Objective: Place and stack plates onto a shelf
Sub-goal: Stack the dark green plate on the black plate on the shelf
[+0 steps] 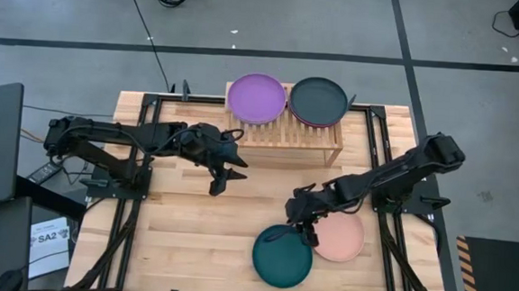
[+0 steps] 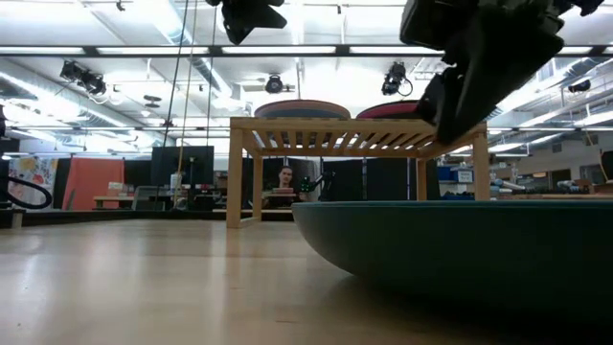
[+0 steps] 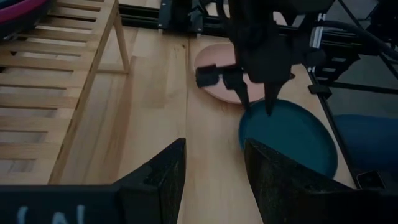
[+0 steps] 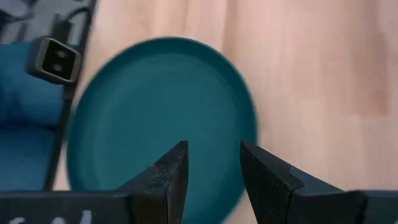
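We see the right hand [image 1: 301, 226] hovering over the far edge of the dark teal plate [image 1: 283, 255], its fingers spread apart with nothing between them; from its own wrist camera the teal plate [image 4: 161, 118] fills the space beyond the two dark fingertips. That plate lies flat on the tabletop [image 1: 192, 223] near the front edge, and just beside it, touching or slightly overlapping on its right, sits a peach plate [image 1: 342, 237]. The left hand [image 1: 226, 169] hangs above the bare wood in front of the shelf [image 1: 300, 139], also open and empty (its wrist view shows the two fingers [image 3: 155, 180] parted, with the teal plate [image 3: 292, 134] and the peach plate [image 3: 214, 74] farther off under the other arm). On the shelf's slatted top rest a purple plate [image 1: 257, 98] on the left and a charcoal plate [image 1: 318, 99] on the right, side by side; a magenta rim peeks from beneath the charcoal one. From the low camera the shelf [image 2: 354, 139] stands well behind the teal plate [image 2: 460, 249].
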